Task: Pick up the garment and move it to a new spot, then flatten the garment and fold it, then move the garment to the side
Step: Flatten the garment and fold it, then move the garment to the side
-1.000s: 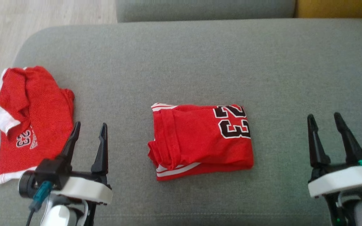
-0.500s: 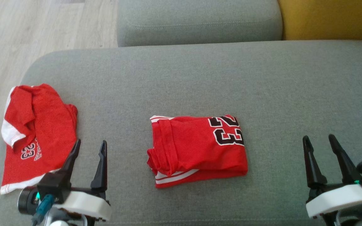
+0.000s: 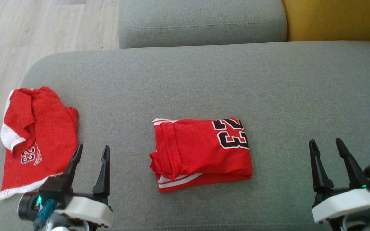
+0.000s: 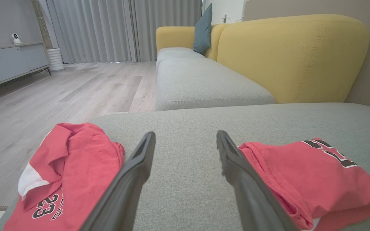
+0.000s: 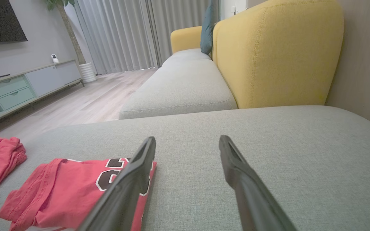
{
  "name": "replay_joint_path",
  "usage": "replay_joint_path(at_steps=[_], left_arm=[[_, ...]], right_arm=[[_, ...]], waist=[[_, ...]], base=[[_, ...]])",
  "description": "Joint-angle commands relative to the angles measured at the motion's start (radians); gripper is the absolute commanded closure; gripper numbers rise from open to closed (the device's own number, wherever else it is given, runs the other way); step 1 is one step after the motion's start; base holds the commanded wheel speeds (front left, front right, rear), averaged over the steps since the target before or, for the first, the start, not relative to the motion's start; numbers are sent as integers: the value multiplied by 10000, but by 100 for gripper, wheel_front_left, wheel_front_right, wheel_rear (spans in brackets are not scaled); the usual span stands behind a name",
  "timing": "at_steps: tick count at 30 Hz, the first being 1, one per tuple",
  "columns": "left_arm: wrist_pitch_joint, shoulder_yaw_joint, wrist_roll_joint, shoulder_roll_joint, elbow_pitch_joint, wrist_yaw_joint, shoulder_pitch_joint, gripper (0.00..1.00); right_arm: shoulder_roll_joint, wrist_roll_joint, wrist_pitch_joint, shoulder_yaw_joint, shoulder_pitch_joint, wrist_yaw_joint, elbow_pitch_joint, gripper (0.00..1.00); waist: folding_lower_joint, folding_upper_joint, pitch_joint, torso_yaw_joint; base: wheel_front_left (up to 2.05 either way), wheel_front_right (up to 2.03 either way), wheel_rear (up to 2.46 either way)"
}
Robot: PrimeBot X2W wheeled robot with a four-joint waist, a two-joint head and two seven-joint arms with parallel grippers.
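A red garment [image 3: 201, 154] with a black "23" and white stripes lies folded in the middle of the grey sofa cushion [image 3: 185, 80]. A second red garment [image 3: 37, 141] with white trim lies rumpled at the cushion's left edge. My left gripper [image 3: 93, 147] stands open between the two, touching neither. My right gripper [image 3: 325, 141] is open over bare cushion, to the right of the folded garment. The left wrist view has the open left gripper [image 4: 185, 134] between the rumpled garment [image 4: 72, 160] and the folded garment [image 4: 310, 173]. Beside the open right gripper [image 5: 188, 139], the folded garment [image 5: 66, 189] lies at its left.
Behind the cushion sits another grey seat cushion [image 3: 201, 22], with a yellow backrest [image 3: 336, 19] at the far right. Wooden floor [image 3: 18, 35] lies past the cushion's rounded left edge. A low cabinet [image 5: 27, 83] stands across the room.
The whole head picture shifted downward a second ago, so the camera moved. Both garments lie as before and both grippers stay open.
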Motion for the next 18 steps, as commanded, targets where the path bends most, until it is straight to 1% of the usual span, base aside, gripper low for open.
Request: replay_joint_path(at_steps=[1, 12, 18], left_arm=[[-23, 334, 34, 203, -310, 58, -491, 0], [1, 263, 25, 242, -338, 145, -587, 0], [-10, 141, 111, 253, -528, 123, -934, 0]], right_arm=[[-100, -91, -30, 160, -268, -7, -397, 0], [-67, -107, -64, 100, -296, -7, -356, 0], [-55, -130, -41, -41, -406, -7, -270, 0]], waist=[[0, 0, 6, 3], [0, 0, 86, 103], [0, 0, 478, 364]], base=[[0, 0, 0], [0, 0, 0], [0, 0, 0]])
